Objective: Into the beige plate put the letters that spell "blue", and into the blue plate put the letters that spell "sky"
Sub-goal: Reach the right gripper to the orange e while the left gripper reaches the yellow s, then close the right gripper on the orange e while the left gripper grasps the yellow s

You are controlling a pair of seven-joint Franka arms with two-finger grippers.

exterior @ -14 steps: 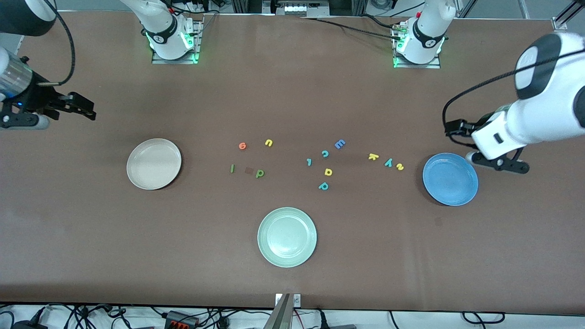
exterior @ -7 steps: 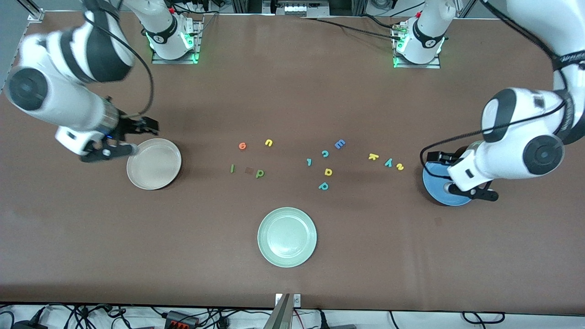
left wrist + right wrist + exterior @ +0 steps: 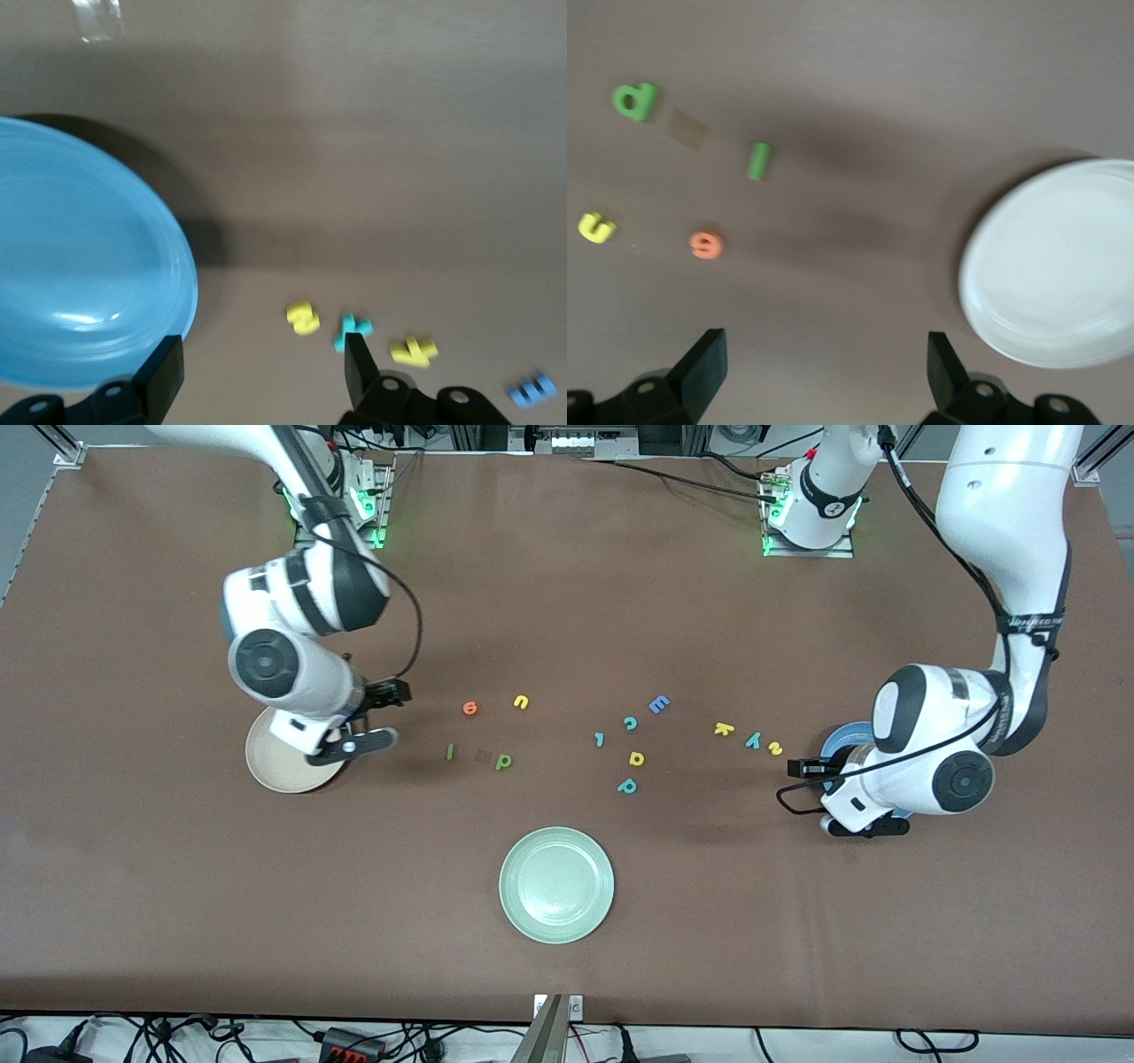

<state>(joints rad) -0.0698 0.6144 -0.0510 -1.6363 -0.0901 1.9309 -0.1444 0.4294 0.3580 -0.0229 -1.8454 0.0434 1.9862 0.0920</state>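
Brown matte surface (image 3: pixel 567 602), smooth. Round, shallow beige plate (image 3: pixel 275 775) with raised rim toward the right arm's end, partly under the right arm. Foam letters between the plates: orange e (image 3: pixel 469 708), yellow u (image 3: pixel 521 701), thin green l (image 3: pixel 450 752), green b (image 3: pixel 503 761); toward the blue plate (image 3: pixel 837 742), yellow k (image 3: pixel 724 729), teal y (image 3: pixel 754 740), yellow s (image 3: pixel 775 748). Glossy round blue plate mostly under the left arm. Right end effector (image 3: pixel 824 372) over bare surface just beside the beige plate, fingers wide apart, empty. Left end effector (image 3: pixel 261 367) over the surface beside the blue plate's rim, fingers apart, holding nothing.
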